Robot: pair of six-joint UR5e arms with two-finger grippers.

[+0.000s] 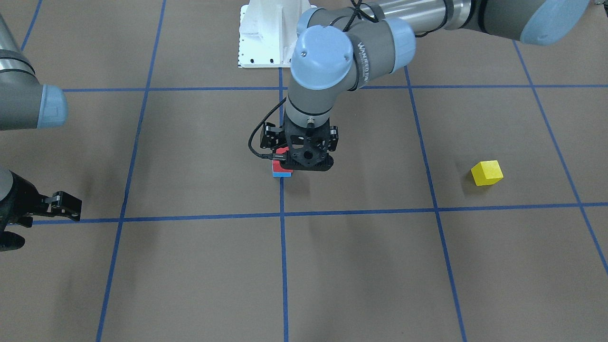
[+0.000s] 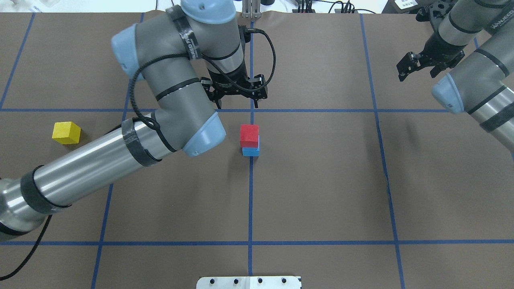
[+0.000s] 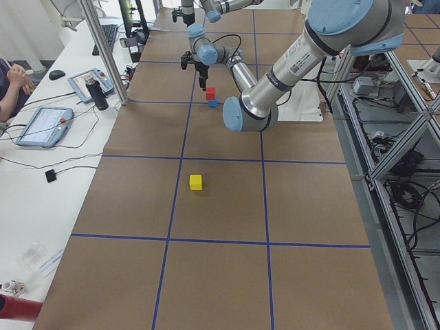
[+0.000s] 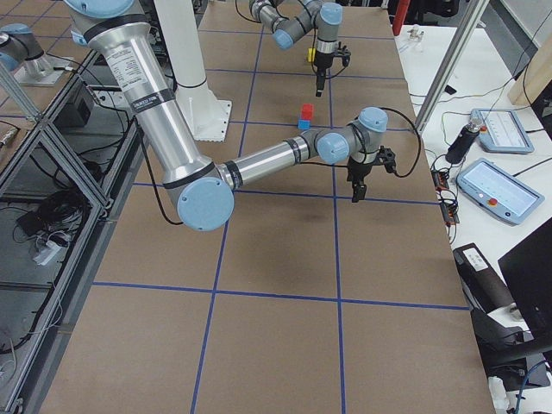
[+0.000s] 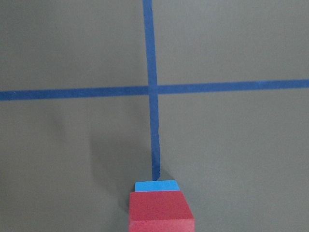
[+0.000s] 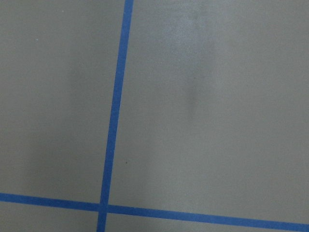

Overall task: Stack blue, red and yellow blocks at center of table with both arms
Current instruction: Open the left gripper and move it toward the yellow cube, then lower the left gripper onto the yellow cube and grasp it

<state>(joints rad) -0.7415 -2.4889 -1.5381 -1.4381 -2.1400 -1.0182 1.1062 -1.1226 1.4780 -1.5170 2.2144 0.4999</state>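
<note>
The yellow cube-shaped block (image 2: 65, 133) sits well to the left of the nearer left pincer (image 2: 237, 99), which hangs wide and empty.

White letters on the left arm (image 1: 365, 61) begin with "WAN"; the rest is too blurred to read.

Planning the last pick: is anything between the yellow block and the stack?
Nothing visible on the table between the yellow block and the red block atop the blue block; only the left arm hangs above that stretch.
</note>
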